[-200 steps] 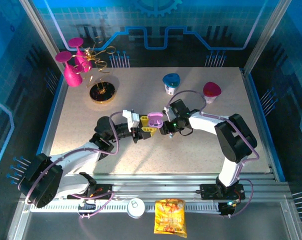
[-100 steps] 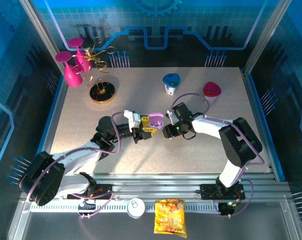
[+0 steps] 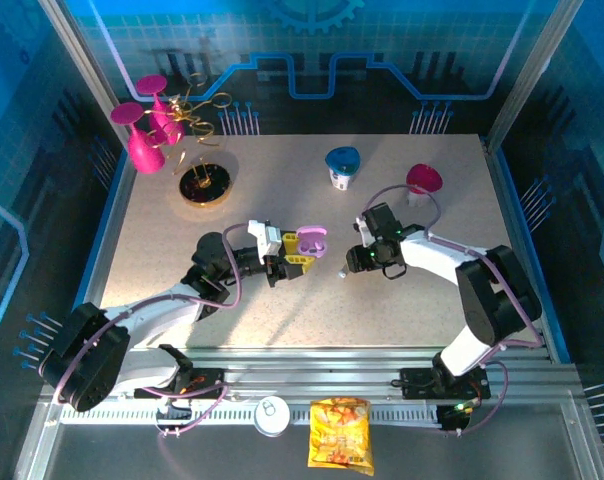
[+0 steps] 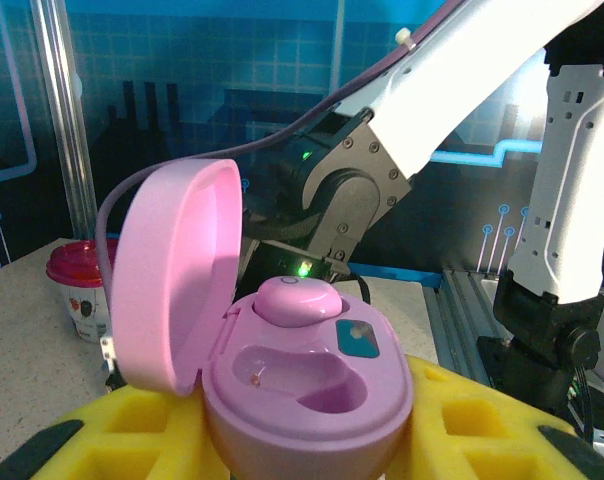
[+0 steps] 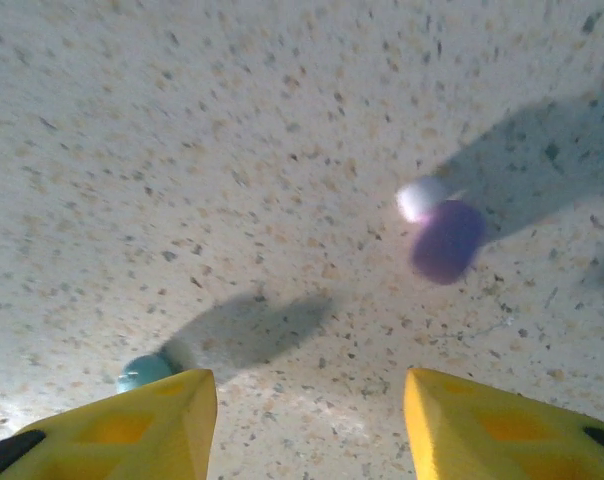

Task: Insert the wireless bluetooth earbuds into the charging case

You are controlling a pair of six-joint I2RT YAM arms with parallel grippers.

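Fingers of the left arm clamp the open lilac charging case; right fingers hang apart, empty.

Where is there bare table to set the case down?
Bare: back middle between stand and blue cup; front centre between left arm and right arm. Crowded: centre, left tool with case facing right tool, lilac bud and blue bud under it.

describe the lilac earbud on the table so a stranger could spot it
Find the speckled table, then the right gripper over its middle. The lilac earbud lies loose just ahead of the yellow fingers. Unlike the blue earbud nearby, it is purple with a whitish end.
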